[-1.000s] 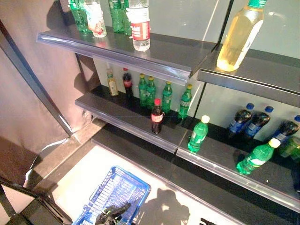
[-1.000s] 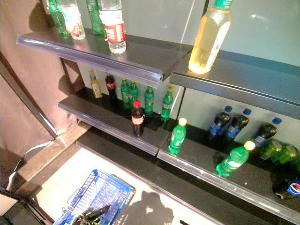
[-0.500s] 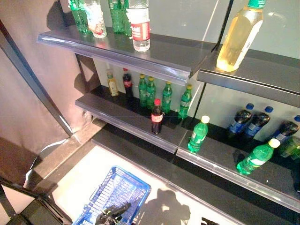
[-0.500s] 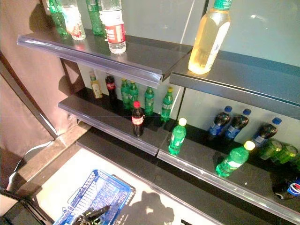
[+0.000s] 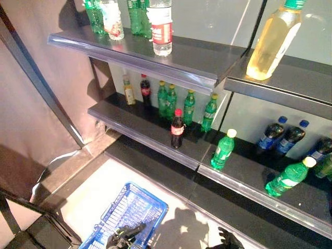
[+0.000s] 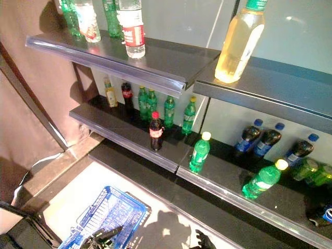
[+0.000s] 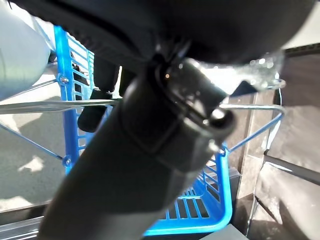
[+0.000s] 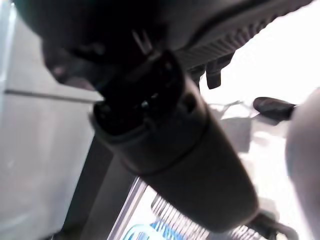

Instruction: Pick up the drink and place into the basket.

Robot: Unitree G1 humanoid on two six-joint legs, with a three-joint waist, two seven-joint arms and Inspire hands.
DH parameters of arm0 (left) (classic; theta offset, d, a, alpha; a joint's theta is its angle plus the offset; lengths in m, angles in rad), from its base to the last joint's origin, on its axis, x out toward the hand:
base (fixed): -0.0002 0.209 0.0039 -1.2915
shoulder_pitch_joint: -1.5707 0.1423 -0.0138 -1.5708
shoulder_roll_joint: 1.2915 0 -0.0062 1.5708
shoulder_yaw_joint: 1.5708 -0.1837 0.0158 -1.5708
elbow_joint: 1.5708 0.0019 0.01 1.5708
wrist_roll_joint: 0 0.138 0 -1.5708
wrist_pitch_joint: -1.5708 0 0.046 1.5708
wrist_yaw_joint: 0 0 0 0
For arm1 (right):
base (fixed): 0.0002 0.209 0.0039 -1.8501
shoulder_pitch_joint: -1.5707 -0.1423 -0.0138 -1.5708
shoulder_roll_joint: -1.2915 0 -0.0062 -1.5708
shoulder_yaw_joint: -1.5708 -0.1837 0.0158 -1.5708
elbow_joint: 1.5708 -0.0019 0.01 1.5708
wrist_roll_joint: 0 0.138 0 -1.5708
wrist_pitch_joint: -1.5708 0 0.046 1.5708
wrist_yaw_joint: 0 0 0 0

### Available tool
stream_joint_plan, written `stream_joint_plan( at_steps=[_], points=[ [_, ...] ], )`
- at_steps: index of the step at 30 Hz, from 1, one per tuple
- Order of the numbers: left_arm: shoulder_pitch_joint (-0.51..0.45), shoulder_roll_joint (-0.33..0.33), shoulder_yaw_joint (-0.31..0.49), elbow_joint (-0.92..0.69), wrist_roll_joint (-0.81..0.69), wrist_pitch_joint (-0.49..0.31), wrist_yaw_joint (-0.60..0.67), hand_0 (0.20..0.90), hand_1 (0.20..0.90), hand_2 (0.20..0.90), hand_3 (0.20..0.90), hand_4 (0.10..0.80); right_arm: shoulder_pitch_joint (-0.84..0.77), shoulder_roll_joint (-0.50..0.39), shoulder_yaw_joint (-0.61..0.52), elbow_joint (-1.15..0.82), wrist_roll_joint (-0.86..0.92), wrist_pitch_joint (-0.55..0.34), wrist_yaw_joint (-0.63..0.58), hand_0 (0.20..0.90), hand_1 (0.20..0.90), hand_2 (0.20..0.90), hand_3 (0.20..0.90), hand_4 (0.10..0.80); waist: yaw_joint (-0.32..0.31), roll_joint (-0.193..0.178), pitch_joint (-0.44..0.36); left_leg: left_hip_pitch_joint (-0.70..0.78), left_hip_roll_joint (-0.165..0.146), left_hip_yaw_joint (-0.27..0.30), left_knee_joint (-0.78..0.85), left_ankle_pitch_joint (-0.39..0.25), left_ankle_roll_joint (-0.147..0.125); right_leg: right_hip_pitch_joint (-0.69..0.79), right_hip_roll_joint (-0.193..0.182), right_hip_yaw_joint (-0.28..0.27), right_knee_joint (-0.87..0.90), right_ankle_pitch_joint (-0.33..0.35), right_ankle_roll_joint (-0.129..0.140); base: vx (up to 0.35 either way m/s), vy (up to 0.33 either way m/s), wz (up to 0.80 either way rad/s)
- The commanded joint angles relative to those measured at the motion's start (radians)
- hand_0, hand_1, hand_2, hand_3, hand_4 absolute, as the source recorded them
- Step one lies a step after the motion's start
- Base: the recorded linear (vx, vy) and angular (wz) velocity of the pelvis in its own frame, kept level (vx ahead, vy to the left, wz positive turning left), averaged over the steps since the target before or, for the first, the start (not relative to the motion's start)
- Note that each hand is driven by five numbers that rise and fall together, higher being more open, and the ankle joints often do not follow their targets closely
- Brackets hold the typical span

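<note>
We see the cola bottle [image 5: 177, 129] with its red cap standing upright at the front edge of the middle shelf [image 5: 136, 127], alone ahead of the row behind it. It is well apart from both hands, which sit low at the bottom of the head views. Our left hand [image 5: 123, 237] shows at the near rim of the blue basket [image 5: 132, 209]; in its wrist view the thumb [image 7: 150, 150] lies across the basket's metal handle wires [image 7: 260, 125], but we cannot tell whether the fingers are closed on the handle. Our right hand [image 5: 226, 240] barely shows at the bottom edge, right of the basket and below the lowest shelf rail; its fingers are fully open.

The basket rests on the pale floor [image 5: 98, 187] in front of the shelving, and what we can see of its slatted bottom holds no bottle.

Behind the cola bottle stand a yellow-capped small bottle [image 5: 127, 91], a dark soda bottle [image 5: 146, 90] and a row of green bottles [image 5: 179, 100]. To the right, a green bottle [image 5: 223, 150] stands near the shelf front, another green bottle [image 5: 290, 177] stands upright, and dark blue-capped bottles [image 5: 280, 138] stand behind. On the top shelf [image 5: 155, 57] are a clear water bottle [image 5: 161, 27] and a large yellow drink bottle [image 5: 274, 41].
</note>
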Motion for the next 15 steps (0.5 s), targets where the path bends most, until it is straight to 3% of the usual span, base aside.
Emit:
stream_joint_plan(
  at_steps=[1,5,15],
  points=[
    [-0.032,0.07,-0.037,-0.021,0.105,-0.013,0.032,0.3,0.3,0.3,0.2,0.1,-0.06,-0.024,0.006,-0.254,-0.017,-0.009,-0.044,0.9,0.9,0.9,0.9,0.8,0.019,-0.04,0.051,-0.043,-0.021,0.03,-0.002,0.027,0.036,0.012,-0.032,0.002,0.035,-0.021,-0.012,-0.027,-0.05,0.01],
    [-0.002,0.086,-0.022,-0.054,0.097,-0.006,0.039,0.3,0.3,0.3,0.2,0.1,-0.021,-0.118,0.026,-0.6,-0.022,-0.013,-0.064,0.9,0.9,0.9,0.9,0.8,0.004,-0.054,0.046,-0.045,-0.017,0.037,-0.002,0.024,0.034,0.008,-0.033,0.01,0.02,-0.007,-0.002,-0.012,-0.04,0.0],
    [0.062,0.072,0.031,-0.044,0.084,-0.048,0.023,0.3,0.3,0.3,0.2,0.1,-0.003,-0.222,-0.104,-1.05,-0.082,-0.129,-0.121,0.9,0.9,0.9,0.9,0.8,-0.047,-0.044,0.026,-0.046,0.002,0.084,-0.002,0.014,0.034,-0.012,-0.034,0.043,0.019,-0.012,0.006,0.005,0.024,-0.06]
  ],
)
